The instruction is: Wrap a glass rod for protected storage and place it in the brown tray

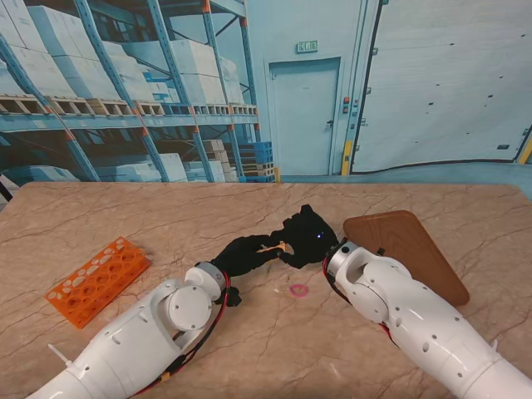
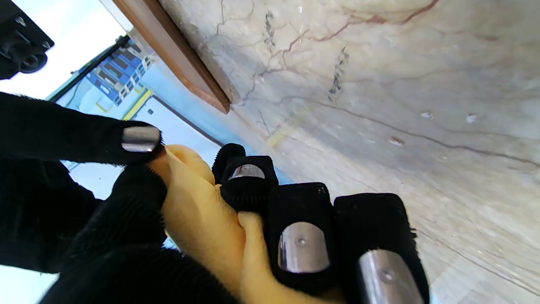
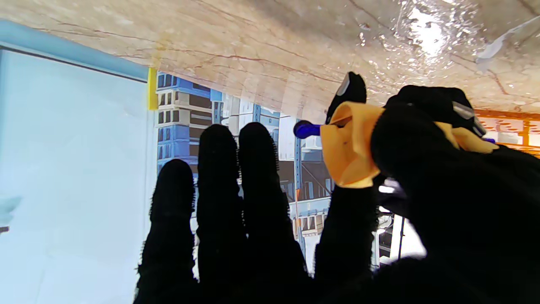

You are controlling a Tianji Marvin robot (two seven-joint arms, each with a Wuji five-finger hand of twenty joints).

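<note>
The glass rod shows only as a blue tip point(image 3: 306, 128) sticking out of each end of a yellow wrap point(image 3: 350, 147). The rest of it is hidden. In the stand view the wrap point(image 1: 275, 247) is held above the table's middle, between my two black-gloved hands. My left hand point(image 1: 248, 253) is shut around the wrap point(image 2: 202, 211), fingers curled over it. My right hand point(image 1: 309, 231) pinches the wrap's end between thumb and forefinger, its other fingers point(image 3: 219, 202) held straight. The brown tray point(image 1: 407, 249) lies flat to the right, just beyond my right wrist.
An orange test-tube rack point(image 1: 96, 278) lies at the left of the table. A small pink ring point(image 1: 298, 290) lies on the marble nearer to me than the hands. A shiny clear film point(image 3: 422, 29) is on the table in the right wrist view.
</note>
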